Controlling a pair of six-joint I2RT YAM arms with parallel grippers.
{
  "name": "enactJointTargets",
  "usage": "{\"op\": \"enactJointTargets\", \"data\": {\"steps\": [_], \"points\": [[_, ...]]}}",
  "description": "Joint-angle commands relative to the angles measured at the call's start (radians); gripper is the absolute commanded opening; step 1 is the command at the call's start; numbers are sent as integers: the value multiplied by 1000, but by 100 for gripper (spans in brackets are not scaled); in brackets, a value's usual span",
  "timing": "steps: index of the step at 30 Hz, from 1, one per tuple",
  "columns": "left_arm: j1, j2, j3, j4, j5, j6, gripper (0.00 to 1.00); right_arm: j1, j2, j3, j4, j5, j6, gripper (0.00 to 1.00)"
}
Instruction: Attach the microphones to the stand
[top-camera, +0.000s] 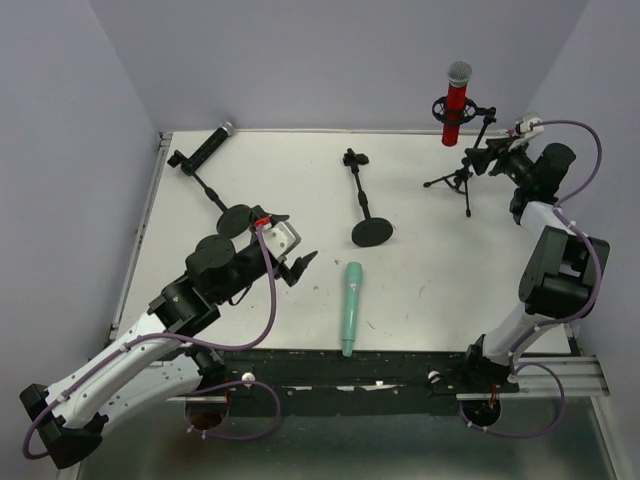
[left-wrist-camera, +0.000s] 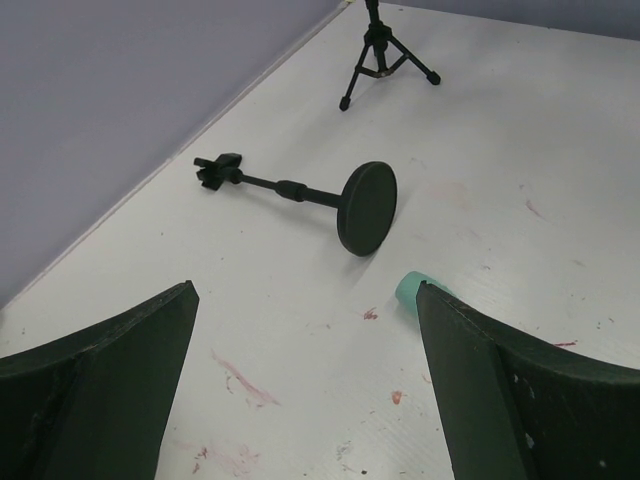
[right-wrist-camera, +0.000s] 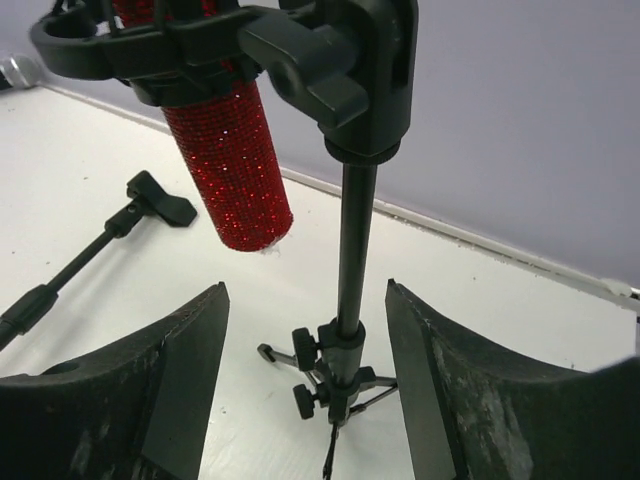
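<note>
Overhead, the green mic (top-camera: 351, 308) lies on the tabletop (top-camera: 420, 270) near the open left gripper (top-camera: 295, 268); the right wrist view also shows the right gripper (right-wrist-camera: 305, 290) open by the stand (right-wrist-camera: 350, 230) holding the red mic (right-wrist-camera: 232, 160).

The red microphone (top-camera: 456, 108), glittery with a silver mesh head, stood upright in the mount of the tripod stand (top-camera: 461, 181) at the far right. The mint-green microphone (top-camera: 351, 308) lay flat at front centre, pointing front to back, just in front of a toppled round-base stand (top-camera: 371, 232). The black microphone (top-camera: 208, 148) lay in the far left corner, at the clip end of another fallen stand (top-camera: 236, 220).
</note>
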Motion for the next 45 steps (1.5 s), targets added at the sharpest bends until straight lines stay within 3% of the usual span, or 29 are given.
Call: {"op": "enactJointTargets", "data": {"steps": [1, 9, 15, 19, 23, 35, 39, 40, 45], "points": [[5, -28, 2, 10, -7, 0, 98, -30, -90, -52, -17, 22, 8, 73], [5, -45, -3, 22, 39, -28, 98, -79, -269, -146, -166, 4, -6, 78], [5, -46, 2, 34, 59, -68, 99, -87, -441, -143, -403, -58, -38, 81], [7, -45, 3, 44, 65, -98, 98, -87, -539, -152, -552, -148, -20, 81], [17, -31, 5, 66, 91, -161, 98, -88, -600, -222, -571, -278, 41, 81], [141, 145, 8, 292, 286, -750, 98, -87, -640, -362, -448, -447, 181, 81], [158, 297, 72, 317, 281, -936, 98, -87, -640, -359, -433, -470, 208, 81], [168, 416, 148, 285, 258, -1016, 98, -88, -647, -350, -439, -480, 219, 81], [189, 656, 337, 170, 238, -1082, 99, -87, -657, -339, -457, -487, 222, 81]]}}
